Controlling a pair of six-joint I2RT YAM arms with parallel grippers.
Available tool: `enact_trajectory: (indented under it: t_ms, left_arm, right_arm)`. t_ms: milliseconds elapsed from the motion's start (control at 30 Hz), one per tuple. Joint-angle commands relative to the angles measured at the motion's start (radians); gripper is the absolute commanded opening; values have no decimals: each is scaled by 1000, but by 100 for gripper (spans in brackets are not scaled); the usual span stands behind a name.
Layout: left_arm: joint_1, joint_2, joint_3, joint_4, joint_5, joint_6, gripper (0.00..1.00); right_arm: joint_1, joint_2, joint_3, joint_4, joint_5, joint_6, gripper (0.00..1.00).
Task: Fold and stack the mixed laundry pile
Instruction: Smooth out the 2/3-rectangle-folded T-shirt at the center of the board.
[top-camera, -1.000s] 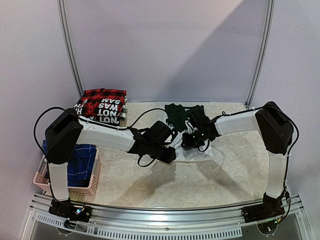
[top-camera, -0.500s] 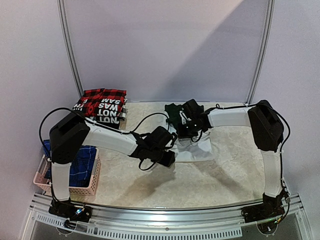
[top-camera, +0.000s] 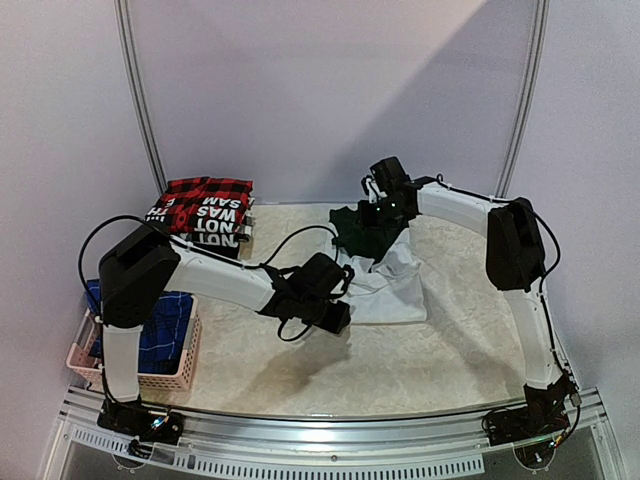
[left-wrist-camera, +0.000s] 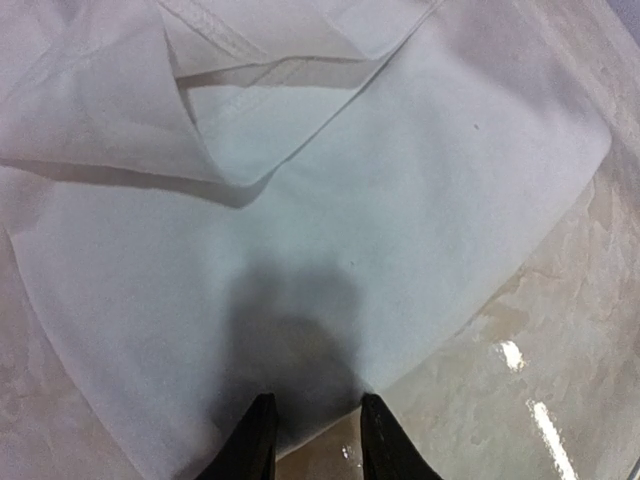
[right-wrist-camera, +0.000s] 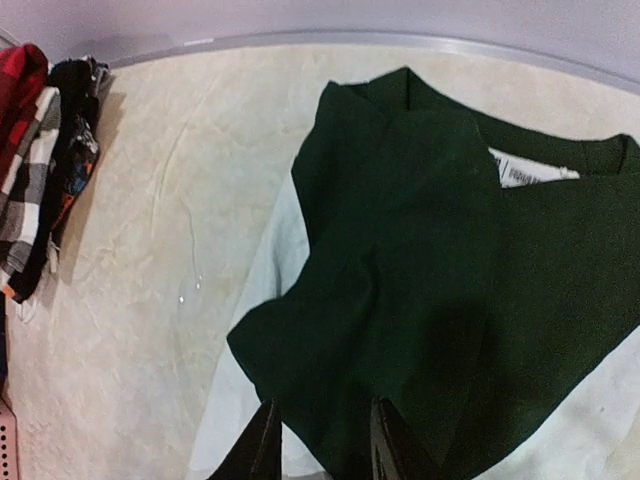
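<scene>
Right gripper (top-camera: 384, 203) rose from mid-frame to upper centre, fingers parted and empty above the green top (top-camera: 358, 232). Left gripper (left-wrist-camera: 312, 440) stayed low at the lower-left edge of the white shirt (top-camera: 396, 290), mid-frame, jaws narrowly apart.

Soft overhead light, glare spots on glossy table (left-wrist-camera: 560, 330), dark shadow on white shirt (left-wrist-camera: 400, 200), wrist views slightly soft

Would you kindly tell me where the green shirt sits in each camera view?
Top external: green shirt just right of centre, toward the back.
Left wrist: not in view.
Right wrist: fills the centre and right.
Shared landmark: the white garment under it, seen in all three.
</scene>
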Motion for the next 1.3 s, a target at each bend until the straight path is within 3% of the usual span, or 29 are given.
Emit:
enact_trajectory:
  t_ms: [0,200,400,600,767,1000,1267]
  left_arm:
    - [-9,-19,30,-83,-20,20,31]
    - [11,-29,141,-244,-92,92,36]
    - [43,22,287,-344,-130,134,43]
    - [77,111,429,-440,-178,146,43]
    - [88,177,519,-475,-170,181,40]
    - [88,223,600,-515,-162,212,40]
    - [84,272,674,-555,-184,230,44]
  right_arm:
    - [-4,41,64,-133,-10,-47,33]
    - [-5,-133,-121,-89,32,-45,38]
    - [-6,-408,-459,16,119,-19,46]
    - [-7,-669,-746,84,156,26,49]
    - [-6,-843,-967,164,103,80,50]
    - [26,-975,-1184,261,21,138,50]
    - [108,-931,-1269,358,4,167,50]
